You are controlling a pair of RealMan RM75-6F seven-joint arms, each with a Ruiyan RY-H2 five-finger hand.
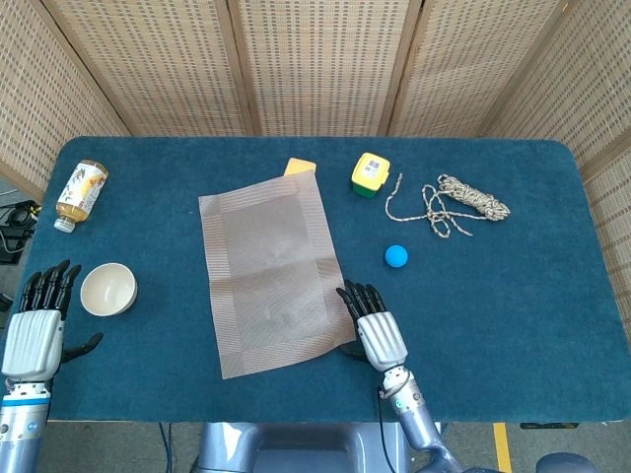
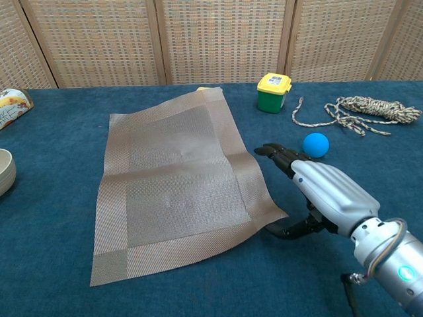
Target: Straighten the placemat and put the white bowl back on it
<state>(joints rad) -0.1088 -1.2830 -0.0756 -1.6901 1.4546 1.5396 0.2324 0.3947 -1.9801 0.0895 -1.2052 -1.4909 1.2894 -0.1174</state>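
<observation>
- Head view: the placemat (image 1: 272,279) is lying skewed near the table's (image 1: 513,315) front-centre. The white bowl (image 1: 107,289) is sitting off it, near the front-left edge. The left hand (image 1: 34,322) is hovering beside the bowl, fingers apart, holding nothing.
- Chest view: the right hand (image 2: 316,195) is resting at the placemat's (image 2: 172,191) lifted front-right corner, fingers extended, thumb reaching under the corner; whether it is gripping cannot be determined.
</observation>
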